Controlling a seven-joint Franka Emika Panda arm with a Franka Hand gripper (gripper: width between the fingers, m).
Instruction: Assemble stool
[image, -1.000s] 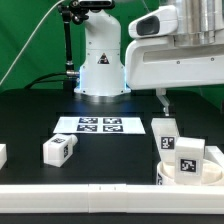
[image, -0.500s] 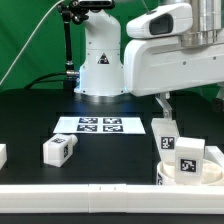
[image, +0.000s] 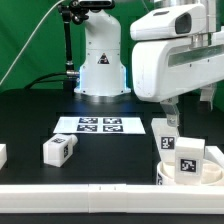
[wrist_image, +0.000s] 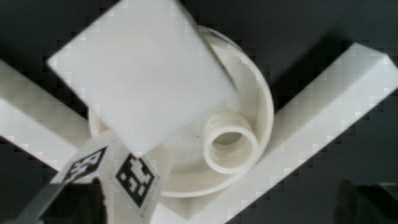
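End effector (image: 170, 114) is hanging wide open, gripping nothing, above the seat (image: 170, 176) lying at the frame's lower right. An upright leg (image: 187, 158) is standing on it, apparently fitted. A loose leg (image: 58, 150) is waiting on the tabletop (image: 30, 130), so assembly is remaining incomplete.

The black table (image: 120, 150) carries the marker board (image: 100, 125) near its middle and a loose leg (image: 59, 150) toward the exterior view's left. The round seat (image: 165, 176) lies at that view's right, beside the white bar (image: 80, 196)
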